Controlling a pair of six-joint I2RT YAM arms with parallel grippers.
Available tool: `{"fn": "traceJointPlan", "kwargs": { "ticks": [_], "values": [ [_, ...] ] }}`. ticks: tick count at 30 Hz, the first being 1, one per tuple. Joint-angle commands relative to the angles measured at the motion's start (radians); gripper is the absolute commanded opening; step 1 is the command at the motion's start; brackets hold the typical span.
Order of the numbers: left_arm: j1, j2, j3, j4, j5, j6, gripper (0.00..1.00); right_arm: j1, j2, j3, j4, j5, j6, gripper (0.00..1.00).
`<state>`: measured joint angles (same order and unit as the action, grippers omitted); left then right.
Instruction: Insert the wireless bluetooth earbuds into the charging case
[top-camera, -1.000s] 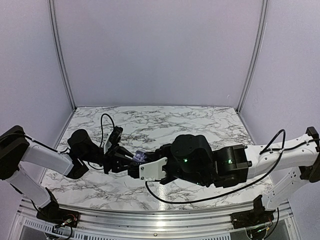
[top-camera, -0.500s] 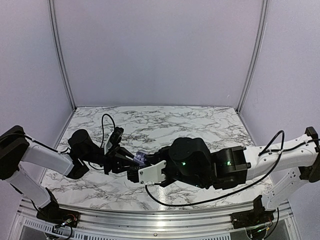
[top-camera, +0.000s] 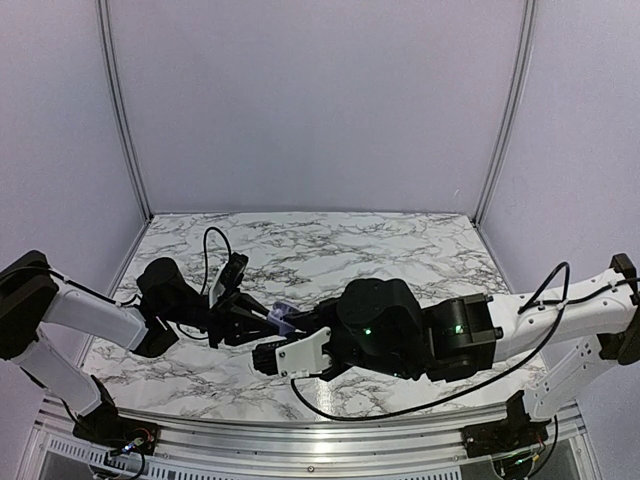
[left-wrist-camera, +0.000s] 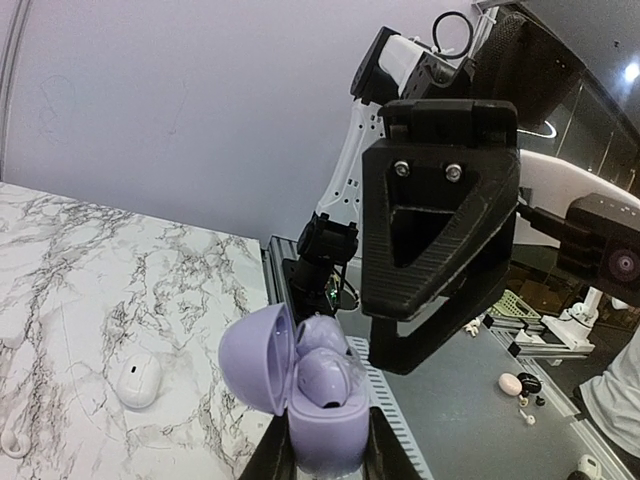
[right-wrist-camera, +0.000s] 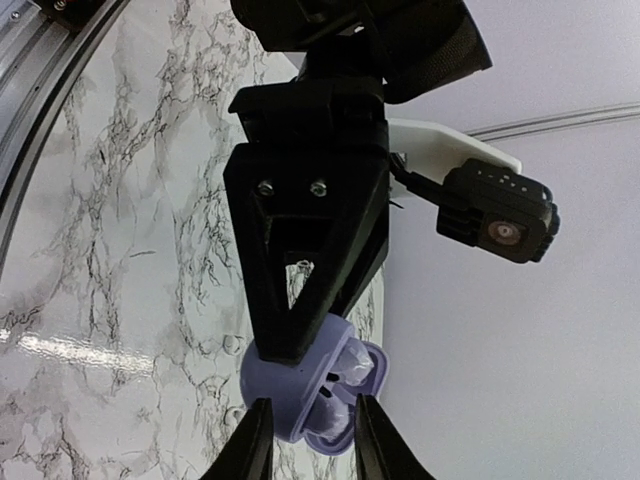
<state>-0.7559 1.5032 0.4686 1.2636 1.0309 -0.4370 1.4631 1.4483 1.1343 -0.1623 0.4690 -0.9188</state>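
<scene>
Marble bench underneath; left fingers clamp the open lilac charging case, earbud seated. Right fingers, slightly parted and empty, point straight at its mouth, just beside it.

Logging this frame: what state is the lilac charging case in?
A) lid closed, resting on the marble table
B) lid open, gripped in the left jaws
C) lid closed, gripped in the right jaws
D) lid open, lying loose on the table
B: the left wrist view shows the lilac charging case clamped between the left jaws, with its lid swung open.
</scene>
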Motion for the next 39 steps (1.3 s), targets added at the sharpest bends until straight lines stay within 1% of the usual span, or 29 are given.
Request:
{"fn": "traceJointPlan", "kwargs": {
  "ticks": [1, 6, 10, 14, 16, 21, 24, 27, 29, 31, 34, 37, 39],
  "values": [
    [0.004, -0.013, 0.018, 0.026, -0.017, 0.019, 0.0, 0.016, -0.004, 0.03, -0.014, -0.02, 0.004, 0.3],
    [0.003, -0.022, 0.012, 0.025, -0.028, 0.031, 0.0, 0.016, -0.01, 0.022, 0.01, -0.009, 0.003, 0.33],
    [0.003, -0.03, 0.009, 0.026, -0.04, 0.041, 0.0, 0.017, -0.031, 0.011, 0.072, 0.009, 0.014, 0.37],
    [0.006, -0.037, 0.006, 0.026, -0.058, 0.06, 0.0, 0.012, -0.066, 0.006, 0.132, 0.012, 0.052, 0.42],
    [0.006, -0.044, 0.002, 0.027, -0.065, 0.072, 0.0, -0.004, -0.085, 0.006, 0.152, -0.01, 0.095, 0.44],
    [0.007, -0.078, -0.011, 0.029, -0.08, 0.109, 0.0, -0.097, -0.14, 0.012, 0.153, -0.129, 0.287, 0.48],
    [0.007, -0.102, -0.021, 0.03, -0.09, 0.141, 0.0, -0.159, -0.163, 0.006, 0.153, -0.196, 0.4, 0.48],
    [0.007, -0.125, -0.03, 0.03, -0.108, 0.174, 0.0, -0.226, -0.185, -0.014, 0.153, -0.3, 0.524, 0.48],
    [0.007, -0.138, -0.036, 0.03, -0.127, 0.19, 0.0, -0.275, -0.2, -0.035, 0.189, -0.418, 0.596, 0.48],
    [0.007, -0.147, -0.036, 0.03, -0.138, 0.2, 0.0, -0.313, -0.212, -0.054, 0.197, -0.519, 0.64, 0.5],
    [0.007, -0.153, -0.032, 0.03, -0.15, 0.204, 0.0, -0.357, -0.216, -0.083, 0.211, -0.655, 0.674, 0.58],
    [0.007, -0.158, -0.028, 0.027, -0.163, 0.21, 0.0, -0.386, -0.199, -0.094, 0.229, -0.741, 0.698, 0.6],
    [0.008, -0.16, -0.031, 0.022, -0.178, 0.217, 0.0, -0.401, -0.183, -0.097, 0.246, -0.769, 0.718, 0.6]
  ]
}}
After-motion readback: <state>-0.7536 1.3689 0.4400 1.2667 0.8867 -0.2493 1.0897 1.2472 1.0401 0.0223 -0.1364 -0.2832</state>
